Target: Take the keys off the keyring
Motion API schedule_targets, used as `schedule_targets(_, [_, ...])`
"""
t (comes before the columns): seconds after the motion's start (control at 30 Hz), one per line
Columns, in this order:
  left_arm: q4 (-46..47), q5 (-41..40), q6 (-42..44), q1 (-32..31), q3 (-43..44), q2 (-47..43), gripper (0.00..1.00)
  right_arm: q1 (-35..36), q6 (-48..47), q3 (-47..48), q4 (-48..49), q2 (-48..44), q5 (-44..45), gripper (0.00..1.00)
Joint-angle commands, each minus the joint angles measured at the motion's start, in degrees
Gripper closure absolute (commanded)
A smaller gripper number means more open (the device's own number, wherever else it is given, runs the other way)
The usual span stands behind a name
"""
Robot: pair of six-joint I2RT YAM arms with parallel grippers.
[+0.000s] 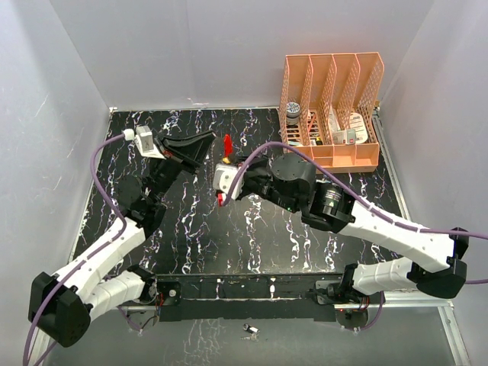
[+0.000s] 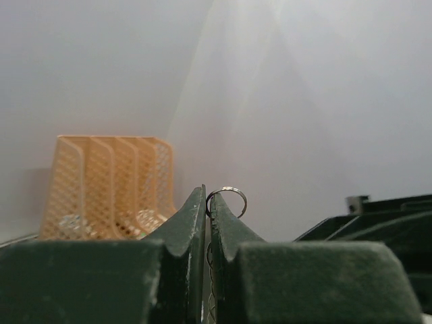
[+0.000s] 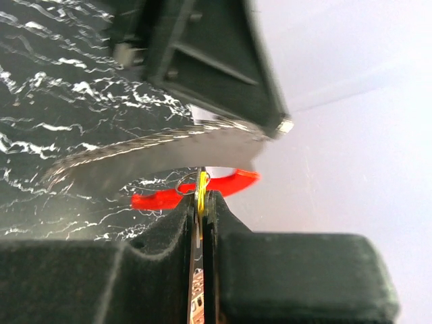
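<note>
Both grippers meet in the air above the middle of the marbled table. My left gripper (image 1: 209, 140) is shut on the keyring; in the left wrist view a thin metal ring (image 2: 227, 198) sticks up between its fingertips (image 2: 196, 209), with twisted wire below. My right gripper (image 1: 226, 162) is shut on the yellow key (image 3: 201, 189), seen edge-on between its pads. A small wire ring (image 3: 186, 183) passes through the key's head. The red key (image 3: 162, 197) hangs just beyond it and shows upright in the top view (image 1: 227, 142). The grey ridged curve of the keyring (image 3: 169, 145) arcs under the left gripper's dark body (image 3: 202, 61).
An orange mesh file organiser (image 1: 332, 107) with small items stands at the back right and also shows in the left wrist view (image 2: 108, 189). White walls enclose the black marbled table (image 1: 252, 229). A small metal piece (image 1: 249, 329) lies in front of the arm bases.
</note>
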Motion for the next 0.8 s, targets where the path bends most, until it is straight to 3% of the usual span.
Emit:
schedule_targets(0.0, [-12.44,-7.72,11.14,0.31,-0.51,-3.86,1.00,-0.89,8.95,0.73,9.79,-1.28,11.31,0.99])
schedule_targets(0.17, [-28.81,-14.35,18.98,0.30,0.55,-4.13,1.00,-6.24,16.57,3.21,9.23,3.30,16.24,1.00])
schedule_targets(0.37, [-40.53,-19.88,24.32,0.36,0.81,-0.15,1.00,-18.45,27.94,7.25,7.30,9.13,7.67,1.00])
schedule_targets(0.53, [-42.09,-21.11,24.36,1.22,-0.11,6.93,1.00,-24.93,35.17,6.22,7.57,13.56,1.27,1.00])
schedule_targets(0.77, [-34.92,-17.94,21.56,4.95,-2.95,15.15,1.00,-29.76,42.72,-0.37,13.21,18.16,-6.48,1.00])
